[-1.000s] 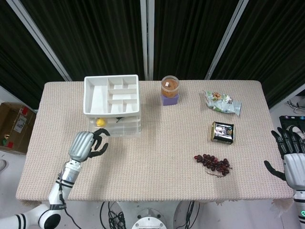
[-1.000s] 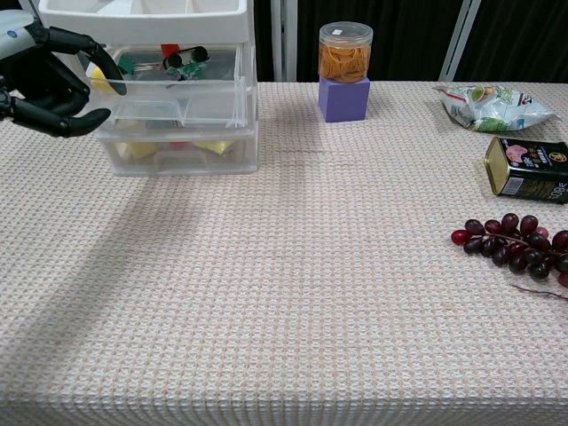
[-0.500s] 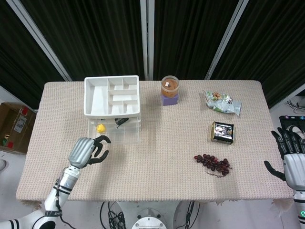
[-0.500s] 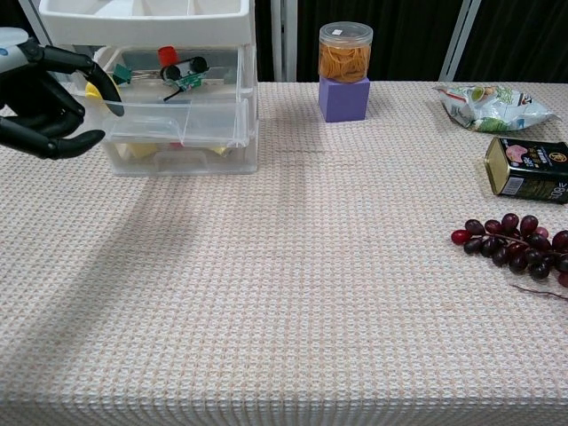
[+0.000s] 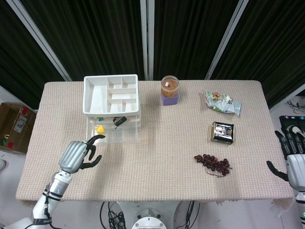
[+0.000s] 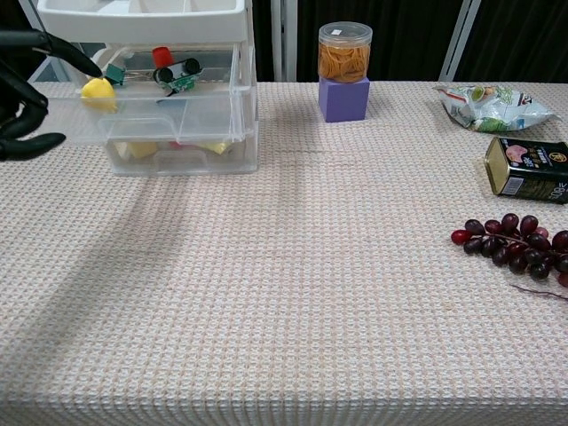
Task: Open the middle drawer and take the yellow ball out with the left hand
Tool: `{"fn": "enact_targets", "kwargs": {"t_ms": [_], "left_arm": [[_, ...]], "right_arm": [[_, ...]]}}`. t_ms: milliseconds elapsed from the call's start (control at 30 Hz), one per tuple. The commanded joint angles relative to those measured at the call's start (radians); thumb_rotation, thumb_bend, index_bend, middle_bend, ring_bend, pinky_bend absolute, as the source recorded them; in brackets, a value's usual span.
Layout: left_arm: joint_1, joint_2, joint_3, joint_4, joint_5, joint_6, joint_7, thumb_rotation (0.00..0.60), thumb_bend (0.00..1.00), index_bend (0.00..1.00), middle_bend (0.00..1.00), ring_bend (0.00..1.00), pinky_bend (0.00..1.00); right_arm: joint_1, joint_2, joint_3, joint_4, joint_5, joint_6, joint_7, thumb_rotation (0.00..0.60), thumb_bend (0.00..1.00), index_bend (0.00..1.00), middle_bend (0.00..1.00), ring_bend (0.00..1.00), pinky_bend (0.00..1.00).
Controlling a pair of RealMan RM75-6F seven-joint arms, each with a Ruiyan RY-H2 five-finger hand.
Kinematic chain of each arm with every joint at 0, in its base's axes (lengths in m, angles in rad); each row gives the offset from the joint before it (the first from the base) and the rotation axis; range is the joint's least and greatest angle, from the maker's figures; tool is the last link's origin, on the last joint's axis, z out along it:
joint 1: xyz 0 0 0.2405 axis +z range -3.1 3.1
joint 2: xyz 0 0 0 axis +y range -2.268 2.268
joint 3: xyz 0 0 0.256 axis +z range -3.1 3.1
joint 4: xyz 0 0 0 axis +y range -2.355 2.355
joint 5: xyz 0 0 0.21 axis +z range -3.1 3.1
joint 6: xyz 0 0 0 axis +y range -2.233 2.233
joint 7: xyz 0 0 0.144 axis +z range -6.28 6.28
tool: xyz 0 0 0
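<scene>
now the middle drawer [image 6: 151, 111] sits pulled out from the white drawer unit [image 5: 111, 95] in the upper left of the frame, and the yellow ball [image 6: 98, 92] lies at its left end beside small clips. the left hand [image 5: 78, 155], lower left, holds nothing, fingers spread and curled toward the drawer front. the right hand [image 5: 294, 160], at the right edge, is spread wide.

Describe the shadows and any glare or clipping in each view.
Head view: even overhead light, black backdrop, faint shadow beside the drawer unit. Chest view: a broad soft shadow falls across the tablecloth at left; the left hand is cut off by the frame edge.
</scene>
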State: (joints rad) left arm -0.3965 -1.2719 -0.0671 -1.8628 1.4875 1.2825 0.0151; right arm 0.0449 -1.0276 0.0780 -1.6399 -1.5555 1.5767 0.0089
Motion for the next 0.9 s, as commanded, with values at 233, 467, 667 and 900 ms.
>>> {"fn": "enact_targets", "kwargs": {"t_ms": [233,467,667,900], "left_arm": [[-0.085,0.106,-0.114,0.027,-0.031,-0.055,0.041,0.6,0.34,0.46,0.81,0.93,1.0],[-0.181,0.094,-0.142,0.093,-0.129,-0.19,0.19,0.6,0.31,0.43,0.82,0.93,1.0],[-0.211,0.079,-0.133,0.103,-0.174,-0.221,0.288,0.6,0.28,0.41,0.82,0.93,1.0],[-0.246,0.095,-0.127,0.091,-0.222,-0.256,0.395,0.6,0.28,0.4,0.82,0.94,1.0]], "right_arm": [[-0.002,-0.002,-0.006,0.0,-0.024,0.012,0.005,0.6,0.17,0.0,0.0,0.0,0.0],[-0.018,-0.006,-0.012,0.011,-0.022,0.027,0.019,0.6,0.17,0.0,0.0,0.0,0.0],[-0.025,-0.008,-0.013,0.021,-0.017,0.032,0.028,0.6,0.17,0.0,0.0,0.0,0.0],[-0.028,-0.011,-0.013,0.027,-0.017,0.035,0.034,0.6,0.17,0.0,0.0,0.0,0.0]]}}
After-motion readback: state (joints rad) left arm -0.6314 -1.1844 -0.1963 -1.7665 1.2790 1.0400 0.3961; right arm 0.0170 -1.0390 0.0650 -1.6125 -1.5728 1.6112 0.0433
